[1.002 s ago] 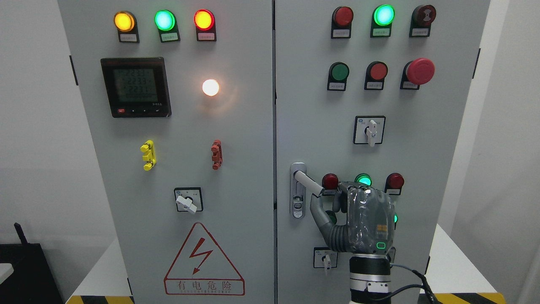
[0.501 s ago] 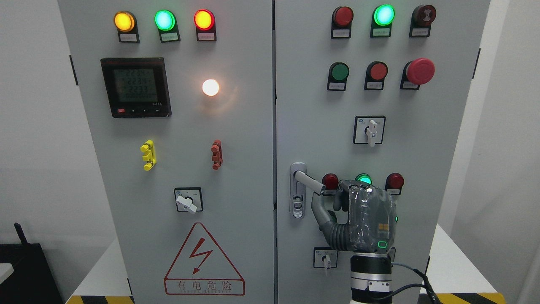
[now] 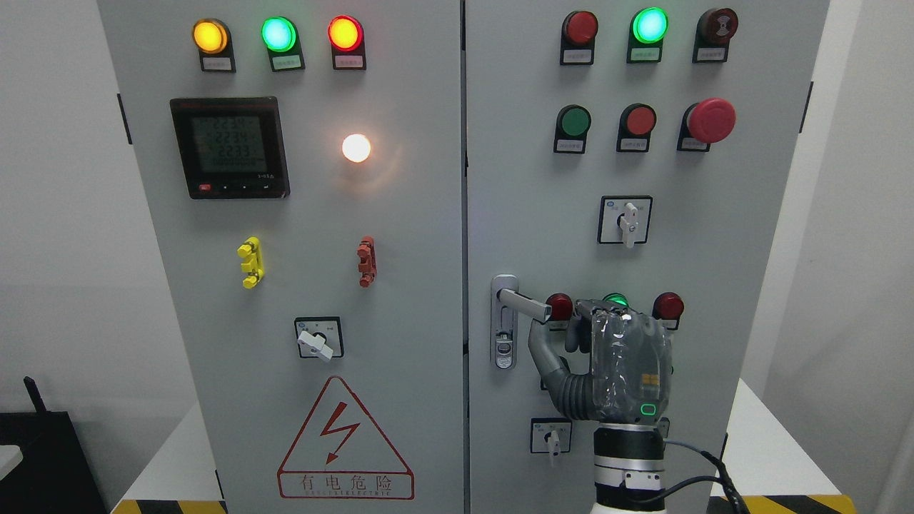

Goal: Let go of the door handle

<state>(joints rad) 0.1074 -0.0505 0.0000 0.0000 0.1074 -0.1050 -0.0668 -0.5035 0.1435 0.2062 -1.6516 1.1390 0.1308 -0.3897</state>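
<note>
Rising from the bottom edge right of centre, the right hand point(image 3: 615, 360) stands back-on to the camera, its thumb point(image 3: 540, 348) just under the free end of the door handle point(image 3: 525, 305). The fingers look closed, not wrapped round the lever, though the palm side is hidden. Over the last second the lever has swung up from a downward slant to nearly level, while the hand has shifted slightly right; release appears almost complete, with withdrawal outstanding. Behind, the grey cabinet door point(image 3: 714, 243) carries a red lamp point(image 3: 559, 306) beside the handle and a selector switch point(image 3: 625, 220) above. White walls flank the cabinet; a yellow-black floor stripe point(image 3: 778, 504) shows at lower right.
</note>
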